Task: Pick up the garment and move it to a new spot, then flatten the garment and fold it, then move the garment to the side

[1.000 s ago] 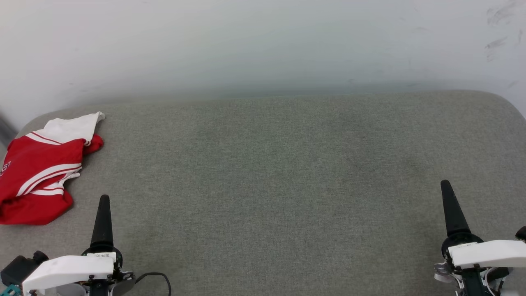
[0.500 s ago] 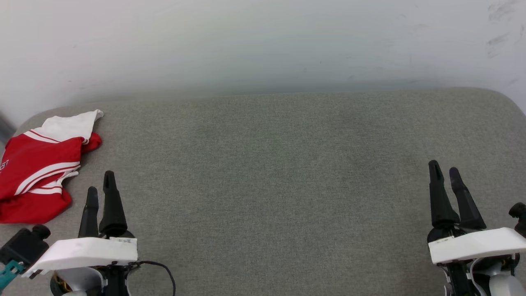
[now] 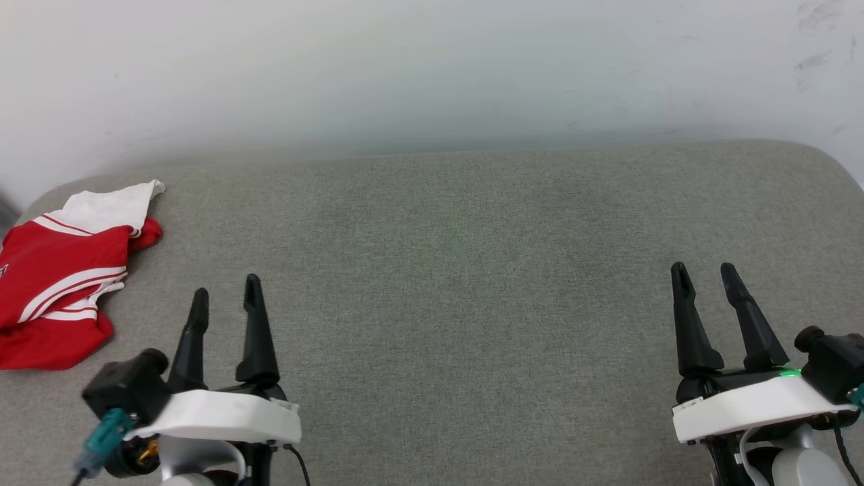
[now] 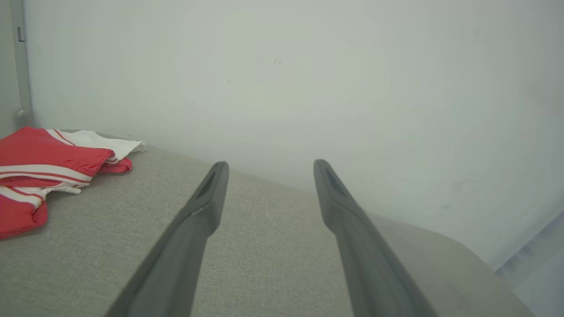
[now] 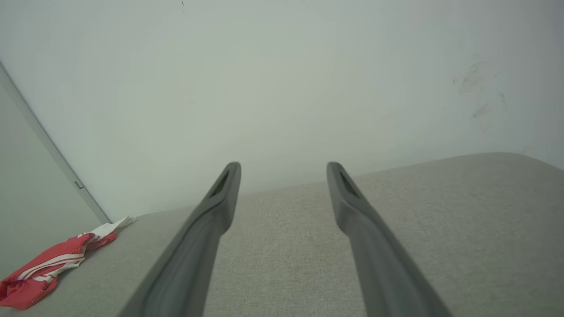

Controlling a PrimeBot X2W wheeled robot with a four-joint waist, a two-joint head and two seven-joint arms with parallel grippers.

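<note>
Closest to us, over the near-left part of the grey cushion (image 3: 459, 270), our left gripper (image 3: 225, 287) points toward the cushion's far edge, its two dark fingers spread apart with only bare fabric between them and nothing held. Over the cushion's near-right part our right gripper (image 3: 704, 268) stands the same way, fingers parted and empty, with a small green light (image 3: 783, 370) glowing on the white housing behind them. In both wrist views we look along the parted fingers and see plain grey weave in the gap. Neither gripper's tips touch the cushion. The cushion's middle lies flat and smooth. Farther off, at the cushion's left edge toward its far-left corner, the garment (image 3: 61, 270) lies crumpled in a heap: red cloth with white stripes, and a white sleeve turned toward the cushion's far edge. It is apart from the left gripper and well apart from the right one. Behind the cushion's far edge rises a pale wall (image 3: 432, 67), scuffed with dark marks above the cushion's far-right corner.
</note>
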